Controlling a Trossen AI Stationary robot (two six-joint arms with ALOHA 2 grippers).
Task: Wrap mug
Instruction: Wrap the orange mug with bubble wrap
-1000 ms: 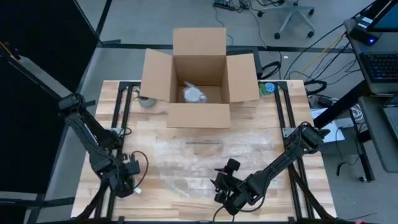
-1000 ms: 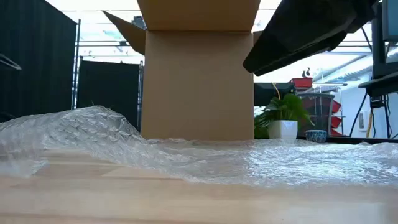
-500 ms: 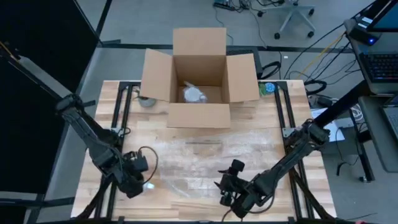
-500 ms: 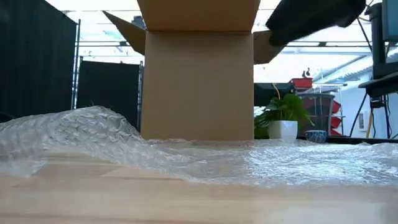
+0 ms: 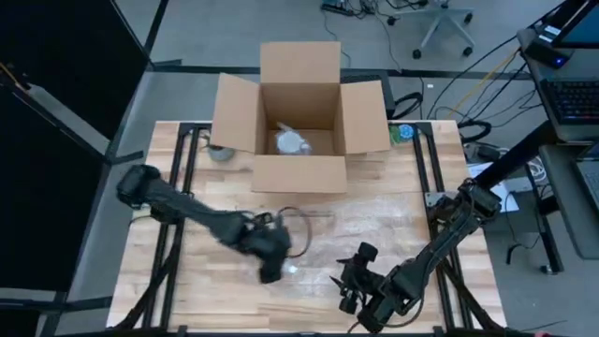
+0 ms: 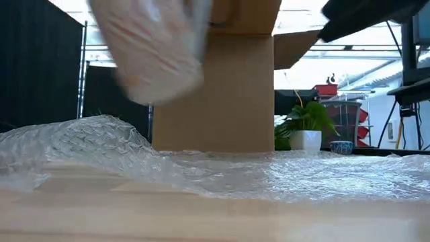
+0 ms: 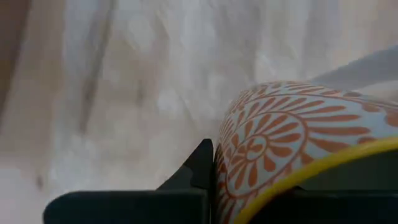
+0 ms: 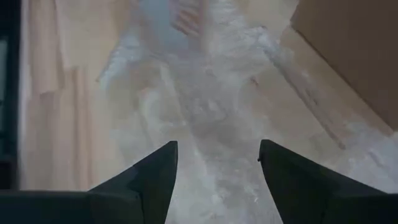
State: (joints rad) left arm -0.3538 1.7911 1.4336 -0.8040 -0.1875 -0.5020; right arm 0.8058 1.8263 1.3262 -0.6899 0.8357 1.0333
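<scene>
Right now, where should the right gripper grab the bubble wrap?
Near edge of the bubble wrap, probably; the open right gripper faces it, so come in low and straight: it lies thin there, and the left gripper holds the mug over its left part.

— What sort of place is this?
— A lab: black curtains [image 5: 56, 112] at left, floor cables [image 5: 449, 80] and an office chair [image 5: 445, 23] along the top, a keyboard [image 5: 571, 98] at upper right.
</scene>
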